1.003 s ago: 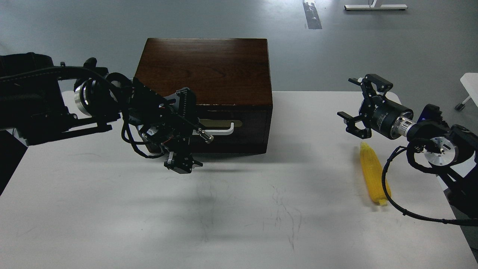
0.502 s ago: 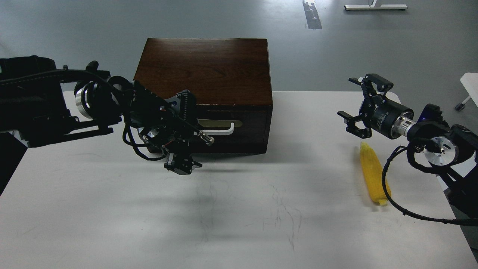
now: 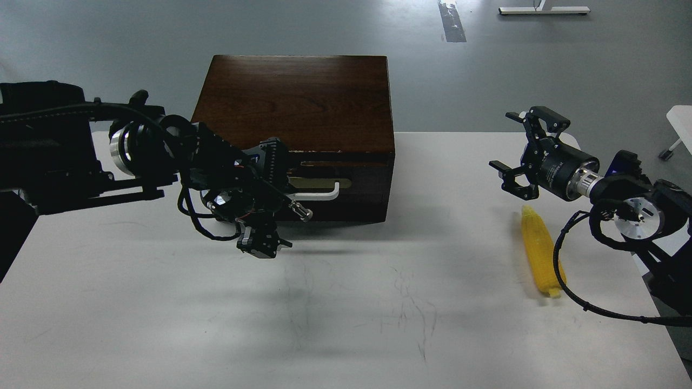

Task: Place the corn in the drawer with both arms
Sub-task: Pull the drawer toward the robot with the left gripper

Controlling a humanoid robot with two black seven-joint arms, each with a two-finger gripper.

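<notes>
The corn (image 3: 540, 254), a yellow tapered cob, lies on the white table at the right, pointing away from me. My right gripper (image 3: 503, 141) hovers just above and beyond its far tip, fingers spread open and empty. The dark wooden box (image 3: 294, 102) stands at the back centre. Its drawer (image 3: 357, 189) faces me, with a brass plate and a white bar handle (image 3: 321, 193). A thin pale gap shows above the drawer front. My left gripper (image 3: 281, 197) is at the handle's left end with its jaws wide apart, and it hides that end.
The white table (image 3: 346, 302) has faint scuff marks in the middle. A black cable (image 3: 562, 270) from my right arm loops over the corn's right side. Grey floor lies beyond the table's far edge.
My left gripper has shifted slightly down and toward me. The handle and brass plate sit a little lower in view, as if the drawer front came out slightly. The right arm and corn have not moved.
</notes>
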